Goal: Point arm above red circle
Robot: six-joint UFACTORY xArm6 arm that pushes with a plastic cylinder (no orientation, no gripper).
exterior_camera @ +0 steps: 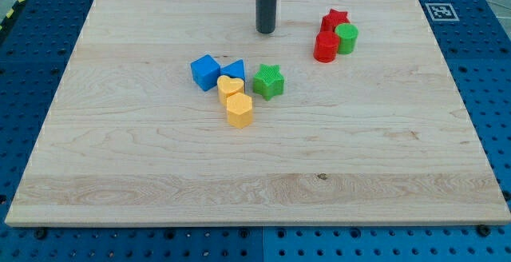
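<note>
The red circle block (326, 46) stands on the wooden board (144, 166) at the view's upper right. A red star block (334, 19) is just above it and a green circle block (347, 37) touches it on the right. My tip (266, 31) is the lower end of the dark rod and rests on the board to the left of the red circle, a little higher in the view, clearly apart from it.
Left of centre is a cluster: a blue cube (205, 72), a blue triangular block (234, 70), a yellow heart (230, 87), a yellow hexagon block (239, 110) and a green star (269, 81). A marker tag (439, 10) sits off the board's top right corner.
</note>
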